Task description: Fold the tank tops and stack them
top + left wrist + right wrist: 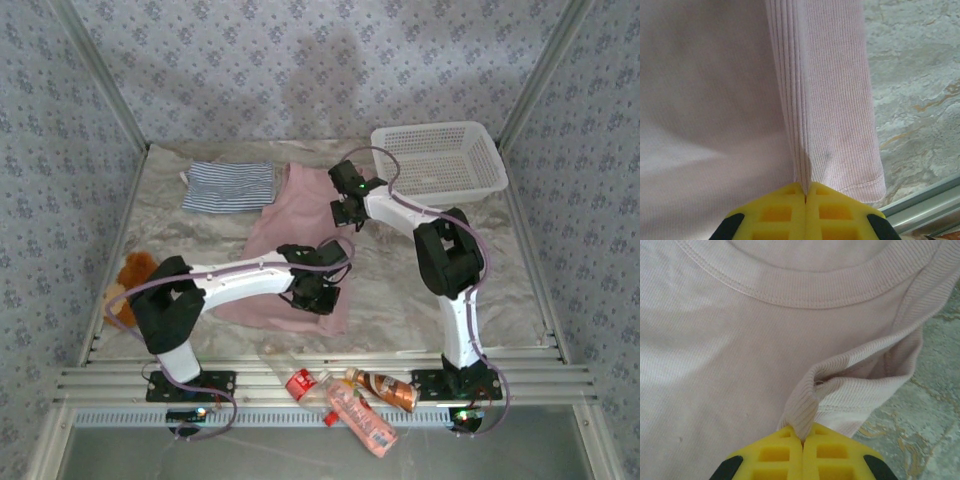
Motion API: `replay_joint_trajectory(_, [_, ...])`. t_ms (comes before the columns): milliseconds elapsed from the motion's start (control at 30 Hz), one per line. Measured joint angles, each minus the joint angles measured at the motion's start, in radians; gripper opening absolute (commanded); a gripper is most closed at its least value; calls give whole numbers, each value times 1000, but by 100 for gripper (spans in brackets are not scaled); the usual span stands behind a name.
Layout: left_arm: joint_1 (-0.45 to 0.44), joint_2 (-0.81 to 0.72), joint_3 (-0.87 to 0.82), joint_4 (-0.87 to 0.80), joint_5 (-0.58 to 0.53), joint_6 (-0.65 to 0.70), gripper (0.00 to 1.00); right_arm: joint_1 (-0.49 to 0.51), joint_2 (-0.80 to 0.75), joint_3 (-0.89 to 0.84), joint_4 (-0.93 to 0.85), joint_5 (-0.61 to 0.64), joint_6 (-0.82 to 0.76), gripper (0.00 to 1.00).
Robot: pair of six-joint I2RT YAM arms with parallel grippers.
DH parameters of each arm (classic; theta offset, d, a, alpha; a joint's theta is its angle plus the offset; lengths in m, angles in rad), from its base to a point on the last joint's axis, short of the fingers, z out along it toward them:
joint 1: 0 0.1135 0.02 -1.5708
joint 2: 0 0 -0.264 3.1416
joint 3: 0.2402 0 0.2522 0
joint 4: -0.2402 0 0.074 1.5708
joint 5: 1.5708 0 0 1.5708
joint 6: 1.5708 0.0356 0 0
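My left hand (316, 292) is closed tight on the pink top (288, 225), the two yellow pads meeting with a thin ridge of ribbed cloth pinched between them. In my left wrist view that ridge runs straight away from the hand (805, 192) up the pink top (715, 100), with the hem and the side edge just to its right and bare table (915, 100) beyond. My right hand (348, 210) is closed as well, nipping the ribbed edge of the top at its far right part. From the right wrist, the hand (802, 437) grips a small raised loop of that edging, and the round neckline of the pink top (740, 340) curves across the far side.

The pink top lies spread in the middle of the table (400, 290), one hand at its far end and one at its near right corner. The striped top (230, 186) lies folded flat at the far left, just beside the pink one. A white basket (495, 180) stands at the far right. A plush toy (135, 272) sits at the left edge, beside my left arm. Some bottles (350, 400) lie on the near rail between my two bases
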Motion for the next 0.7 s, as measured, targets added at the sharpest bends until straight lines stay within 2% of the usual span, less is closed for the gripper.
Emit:
replay_joint_trajectory(333, [40,-25,-81,21,0,-10,0,35,58,48,8,-18,3,7])
replay_joint_trajectory(700, [43,-25,-106,18,-21,-11,1,69,124,100,10,-40,3,9])
